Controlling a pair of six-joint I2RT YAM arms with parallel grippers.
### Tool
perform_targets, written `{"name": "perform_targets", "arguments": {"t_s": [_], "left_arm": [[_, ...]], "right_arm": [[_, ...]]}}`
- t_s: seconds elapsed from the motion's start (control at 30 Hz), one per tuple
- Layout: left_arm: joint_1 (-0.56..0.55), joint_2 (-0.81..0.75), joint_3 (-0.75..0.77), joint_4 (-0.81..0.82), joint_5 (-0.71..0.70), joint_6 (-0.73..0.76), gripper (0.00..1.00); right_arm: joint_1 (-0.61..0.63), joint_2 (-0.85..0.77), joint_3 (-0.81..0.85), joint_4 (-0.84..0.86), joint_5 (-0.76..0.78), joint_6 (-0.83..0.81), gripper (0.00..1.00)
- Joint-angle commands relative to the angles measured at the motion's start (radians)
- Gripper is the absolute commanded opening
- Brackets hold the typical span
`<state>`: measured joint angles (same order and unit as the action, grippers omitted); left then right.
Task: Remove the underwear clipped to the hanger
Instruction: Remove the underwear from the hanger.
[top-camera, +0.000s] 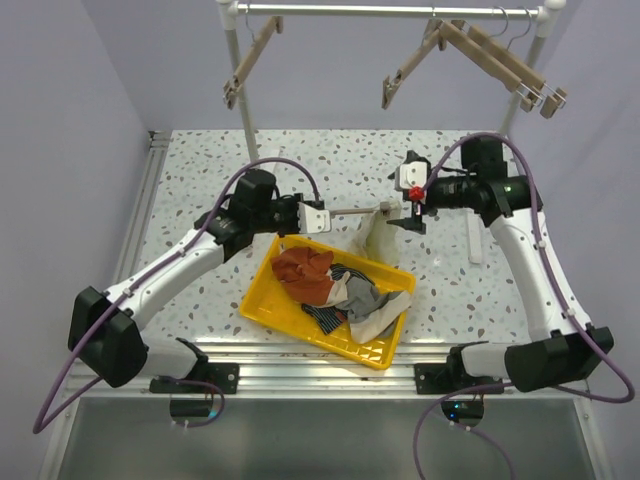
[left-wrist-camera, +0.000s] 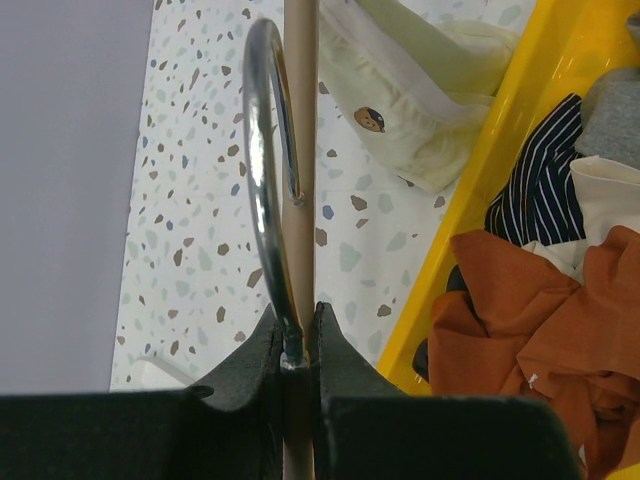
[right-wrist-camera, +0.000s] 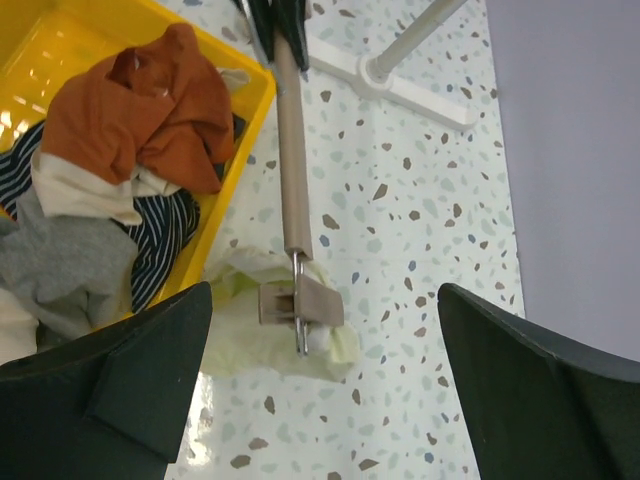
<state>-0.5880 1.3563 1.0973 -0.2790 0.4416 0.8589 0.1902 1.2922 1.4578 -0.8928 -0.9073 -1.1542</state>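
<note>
Your left gripper (left-wrist-camera: 298, 345) is clamped on the hanger (left-wrist-camera: 299, 120) at its hook. Right gripper (right-wrist-camera: 320, 385) gapes wide, empty, above the clip (right-wrist-camera: 300, 302) pinning the cream underwear (right-wrist-camera: 255, 335) beside the tray (right-wrist-camera: 262, 95). Risk: squeezing off-centre won't release the clip, twisting the hanger in the left grip.

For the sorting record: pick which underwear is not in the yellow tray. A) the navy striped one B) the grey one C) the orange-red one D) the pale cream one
D: the pale cream underwear lies on the speckled table under the clip at the end of the hanger, outside the yellow tray, while the orange-red underwear, navy striped underwear and grey underwear lie inside it.
</note>
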Motion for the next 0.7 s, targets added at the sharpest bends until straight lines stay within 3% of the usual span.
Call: {"name": "perform_targets", "arguments": {"t_s": [0.0, 0.17, 0.27, 0.5, 0.67], "left_arm": [[0.008, -0.049, 0.012, -0.002, -0.007, 0.037, 0.0], [0.007, -0.055, 0.013, 0.001, -0.009, 0.031, 0.0], [0.008, -0.06, 0.01, 0.006, -0.004, 0.026, 0.0], [0.007, -0.057, 0.009, 0.026, 0.026, 0.005, 0.0], [0.008, -0.049, 0.009, 0.026, 0.046, -0.011, 0.0]], "right_arm": [[-0.02, 0.064, 0.056, -0.261, -0.008, -0.257, 0.99], [-0.021, 0.113, 0.093, -0.408, -0.015, -0.465, 0.98], [-0.021, 0.133, 0.104, -0.436, -0.018, -0.481, 0.96], [-0.002, 0.093, 0.019, -0.163, -0.012, -0.3, 0.91], [0.032, 0.078, -0.03, -0.06, 0.024, -0.228, 0.84]]}}
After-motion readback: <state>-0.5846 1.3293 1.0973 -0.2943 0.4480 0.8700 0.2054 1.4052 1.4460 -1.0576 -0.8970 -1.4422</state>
